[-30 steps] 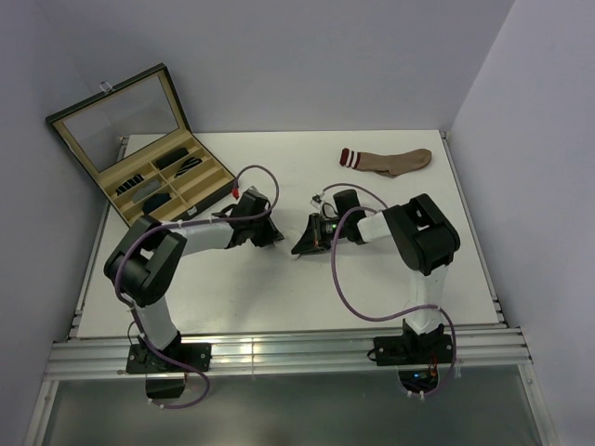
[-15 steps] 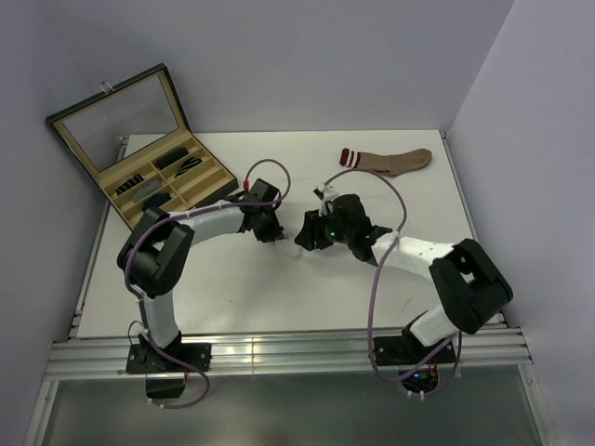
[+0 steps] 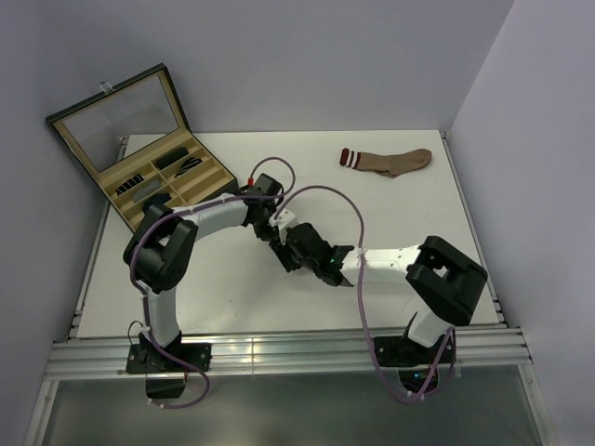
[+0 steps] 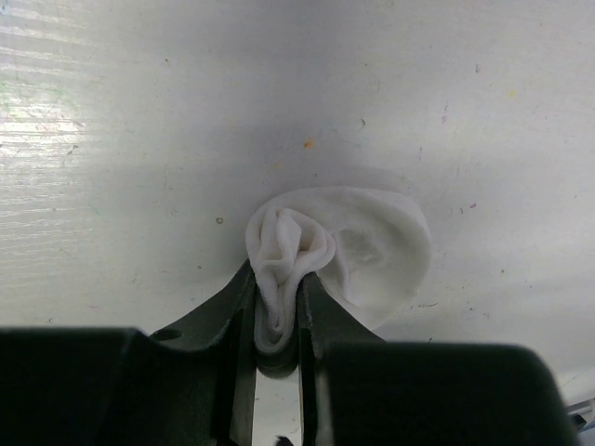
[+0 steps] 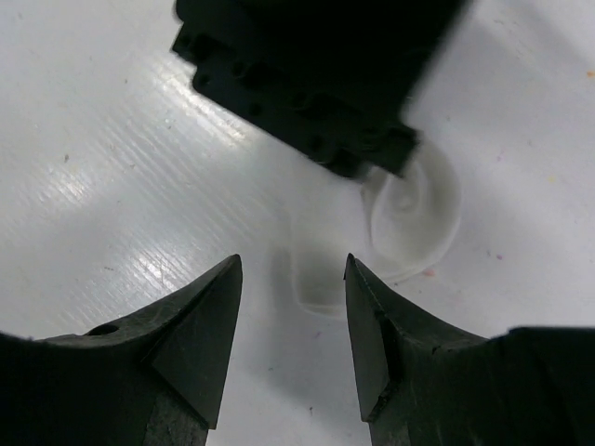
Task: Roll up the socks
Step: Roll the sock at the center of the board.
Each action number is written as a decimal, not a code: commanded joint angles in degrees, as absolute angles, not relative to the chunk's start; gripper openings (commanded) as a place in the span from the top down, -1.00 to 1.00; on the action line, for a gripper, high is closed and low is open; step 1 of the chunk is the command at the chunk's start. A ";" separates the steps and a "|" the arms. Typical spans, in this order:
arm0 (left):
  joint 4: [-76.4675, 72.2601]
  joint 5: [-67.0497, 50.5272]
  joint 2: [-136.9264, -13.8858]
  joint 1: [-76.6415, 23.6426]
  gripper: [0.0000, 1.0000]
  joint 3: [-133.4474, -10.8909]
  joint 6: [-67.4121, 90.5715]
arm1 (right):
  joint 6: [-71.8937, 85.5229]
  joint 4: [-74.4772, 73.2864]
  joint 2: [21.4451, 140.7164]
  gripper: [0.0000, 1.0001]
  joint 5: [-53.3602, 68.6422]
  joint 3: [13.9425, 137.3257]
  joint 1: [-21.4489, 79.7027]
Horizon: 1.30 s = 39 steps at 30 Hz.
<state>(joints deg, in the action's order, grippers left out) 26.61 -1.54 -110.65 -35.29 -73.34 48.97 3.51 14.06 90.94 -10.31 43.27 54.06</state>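
White table: left hand pinches white sock; right hand gapes empty, low alongside.

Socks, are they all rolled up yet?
Not yet. Nothing looks finished for sure. In hand: the white sock is curled into a roll, pinched in the left jaws, with the right jaws open beside it. Left: the brown sock lies flat at the far edge of the table, untouched.
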 commanded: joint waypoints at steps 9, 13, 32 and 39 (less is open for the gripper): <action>31.30 -3.59 -114.44 -35.07 0.92 -73.13 45.09 | -3.52 14.06 99.58 0.21 -18.72 48.87 57.66; 29.27 -5.27 -112.94 -34.98 0.70 -72.07 44.74 | -2.82 10.74 100.02 0.69 -15.30 49.83 57.04; 23.30 -2.72 -103.54 -33.14 -0.65 -68.30 48.33 | 9.14 6.15 97.64 1.00 21.32 48.95 38.59; 14.43 -2.11 -94.50 -31.03 -0.86 -59.08 52.90 | 15.98 7.46 101.60 1.00 35.82 50.80 31.65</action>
